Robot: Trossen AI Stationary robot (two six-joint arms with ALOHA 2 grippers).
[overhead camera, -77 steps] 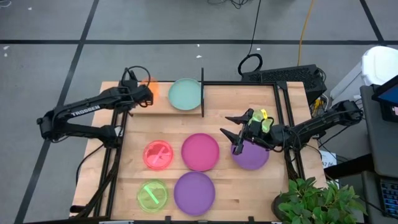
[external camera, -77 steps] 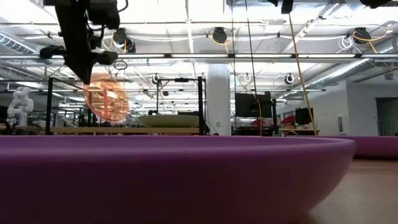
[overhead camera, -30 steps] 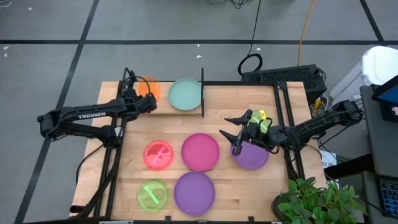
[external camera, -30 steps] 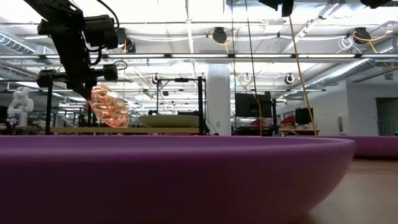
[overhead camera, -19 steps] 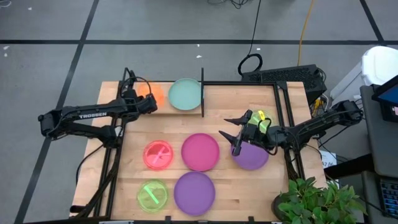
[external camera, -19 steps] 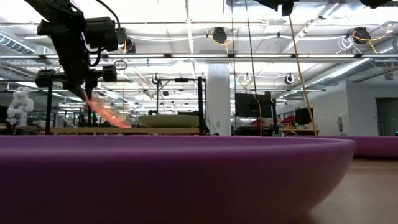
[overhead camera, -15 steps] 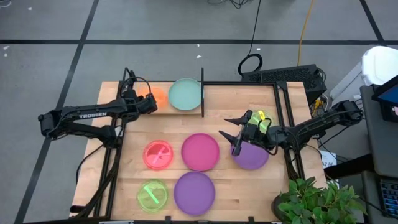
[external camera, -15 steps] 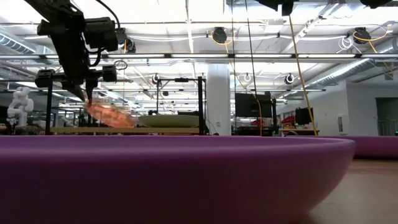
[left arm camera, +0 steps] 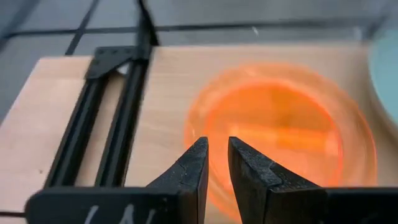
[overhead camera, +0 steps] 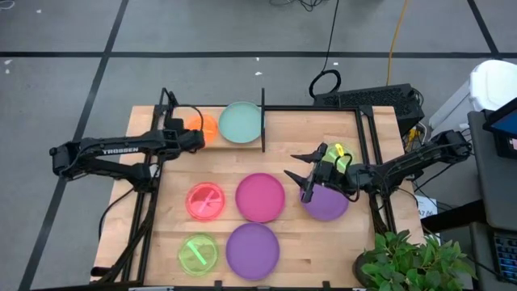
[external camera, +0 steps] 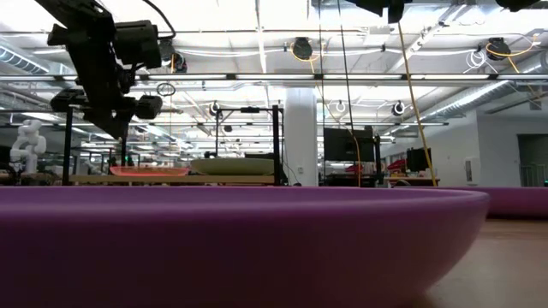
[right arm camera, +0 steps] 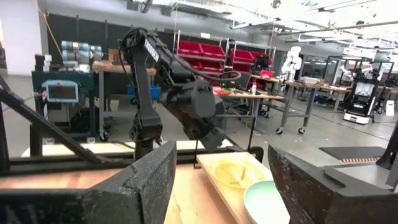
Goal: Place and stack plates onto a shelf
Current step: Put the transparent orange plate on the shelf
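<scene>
The translucent orange plate (left arm camera: 280,127) lies flat on the shelf's wooden board (overhead camera: 222,144), beside the pale teal plate (overhead camera: 241,123), which rests on the same board by the black post (overhead camera: 262,121). My left gripper (left arm camera: 216,146) hovers just above the orange plate's near rim. Its fingers are a small gap apart with nothing between them. In the low view the gripper (external camera: 118,127) stands clear above the plate (external camera: 150,171). My right gripper (overhead camera: 295,166) waits open above the table, over the purple plate (overhead camera: 327,204) at the right.
On the tabletop lie a red plate (overhead camera: 205,201), a magenta plate (overhead camera: 260,196), a neon-green plate (overhead camera: 197,253) and a second purple plate (overhead camera: 252,250). Black frame rails (overhead camera: 149,210) run along the table's sides. A potted plant (overhead camera: 412,259) stands at the near right corner.
My left gripper has come down a little and opened slightly over the shelf. The orange plate, held tilted on edge a second ago, has tipped down flat onto the shelf board and is now free of the fingers. My right arm has kept still.
</scene>
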